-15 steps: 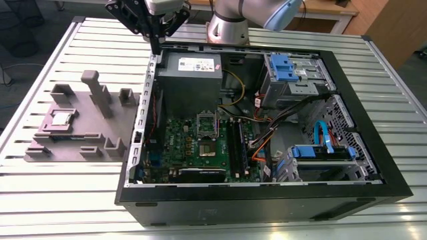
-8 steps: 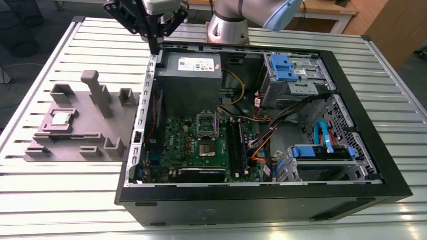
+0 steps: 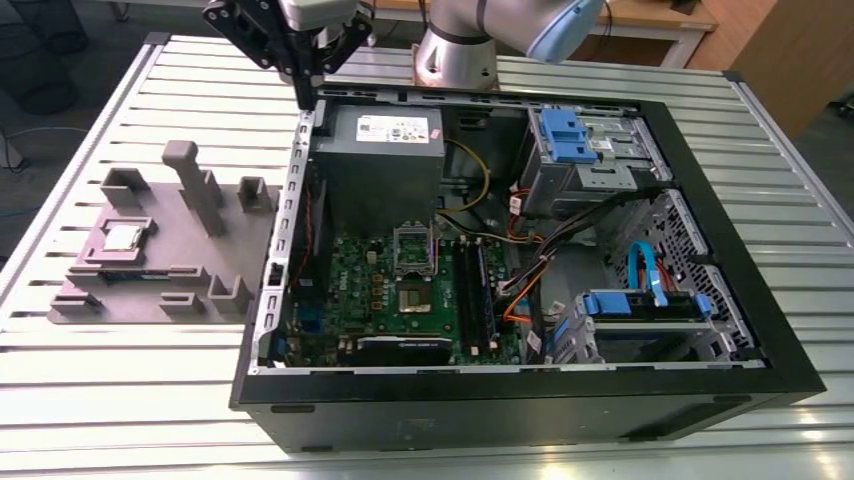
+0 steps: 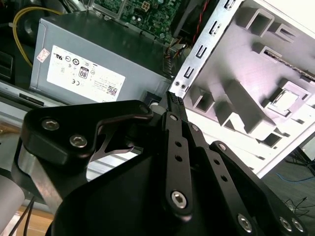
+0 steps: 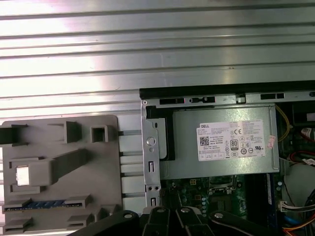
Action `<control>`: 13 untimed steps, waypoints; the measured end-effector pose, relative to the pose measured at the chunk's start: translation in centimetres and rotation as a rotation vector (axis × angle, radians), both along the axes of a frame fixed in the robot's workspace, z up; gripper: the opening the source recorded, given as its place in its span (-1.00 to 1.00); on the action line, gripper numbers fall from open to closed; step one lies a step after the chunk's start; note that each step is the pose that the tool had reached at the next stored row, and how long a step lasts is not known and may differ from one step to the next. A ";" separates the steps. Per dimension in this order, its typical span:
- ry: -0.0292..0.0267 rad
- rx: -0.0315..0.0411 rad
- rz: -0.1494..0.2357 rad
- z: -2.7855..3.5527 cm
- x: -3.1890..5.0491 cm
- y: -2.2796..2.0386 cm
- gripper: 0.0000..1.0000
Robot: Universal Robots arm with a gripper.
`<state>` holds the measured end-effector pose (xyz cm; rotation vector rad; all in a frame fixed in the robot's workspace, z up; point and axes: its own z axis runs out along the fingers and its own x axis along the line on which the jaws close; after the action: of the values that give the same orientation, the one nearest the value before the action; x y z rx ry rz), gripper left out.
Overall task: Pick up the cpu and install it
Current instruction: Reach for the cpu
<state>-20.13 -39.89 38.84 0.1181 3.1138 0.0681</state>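
A lab or workshop: a slatted metal tabletop (image 3: 134,380) carries an open computer case (image 3: 534,400) below a robot arm (image 3: 461,40).

The cpu (image 3: 124,236) is silver, tray (image 3: 150,204) mauve-grey, motherboard (image 3: 350,262) green, case (image 3: 534,402) black, table (image 3: 134,90) ribbed silver.

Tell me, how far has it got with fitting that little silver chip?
Nothing looks done yet: the cpu lies in its recess on the grey tray. The hand hangs empty above the computer case, at its rim by the power supply. Both the pickup and seating it in the motherboard socket are left.
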 end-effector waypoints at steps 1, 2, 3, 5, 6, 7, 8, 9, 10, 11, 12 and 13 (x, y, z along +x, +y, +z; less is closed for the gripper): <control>0.0000 0.0000 0.000 0.00 -0.03 0.00 -0.80; 0.0000 0.0000 0.000 0.00 -0.05 0.00 -0.80; 0.0000 0.0001 0.000 -0.01 -0.08 0.00 -0.80; -0.0001 0.0001 0.000 -0.01 -0.13 0.00 -0.80; -0.0001 0.0001 0.000 -0.02 -0.15 0.00 -0.80; 0.0000 0.0000 0.000 -0.02 -0.17 0.00 -0.80; -0.0001 0.0001 0.000 -0.02 -0.19 0.00 -0.80; 0.0000 0.0001 0.000 -0.02 -0.21 0.00 -0.80; 0.0000 0.0000 0.000 -0.02 -0.23 0.00 -0.80; 0.0000 0.0001 0.000 -0.03 -0.24 0.00 -0.80; 0.0000 0.0001 0.000 -0.03 -0.26 0.00 -0.80; 0.0000 0.0001 0.000 -0.03 -0.29 0.00 -0.80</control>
<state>-20.42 -39.89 38.81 0.1182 3.1138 0.0682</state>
